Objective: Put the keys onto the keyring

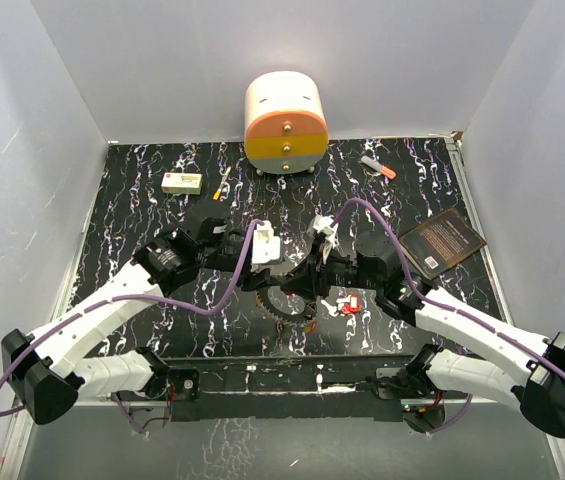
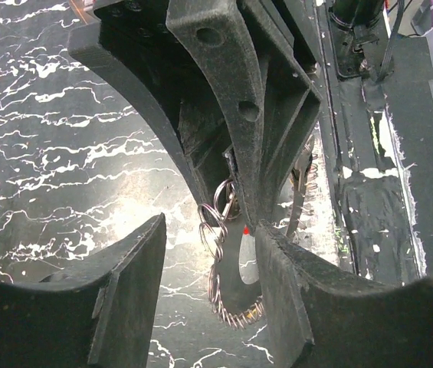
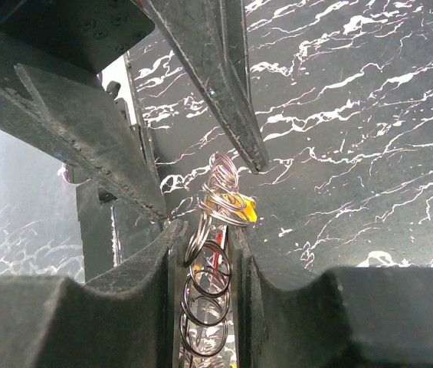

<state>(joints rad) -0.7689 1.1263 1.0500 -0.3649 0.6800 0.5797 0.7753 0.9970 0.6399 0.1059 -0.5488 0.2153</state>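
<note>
The right gripper [image 3: 207, 239] was pressed together on the keyring [image 3: 205, 295], pinching its stack of thin wire loops edge-on over the middle of the table [image 1: 162, 215]. The left gripper [image 2: 211, 257] stood spread on either side of the same ring, its pads still closing. A yellow-headed key [image 3: 248, 212] hung just beside the pinched loops. Red-headed keys [image 1: 348, 305] lay on the table just right of the two grippers. The ring looked like stiff, light, slick metal that would probably twist or slide in a flat pinch, so a hold across its rim near the loops seemed best. The keys looked tiny and light, and were best taken by their plastic heads.
</note>
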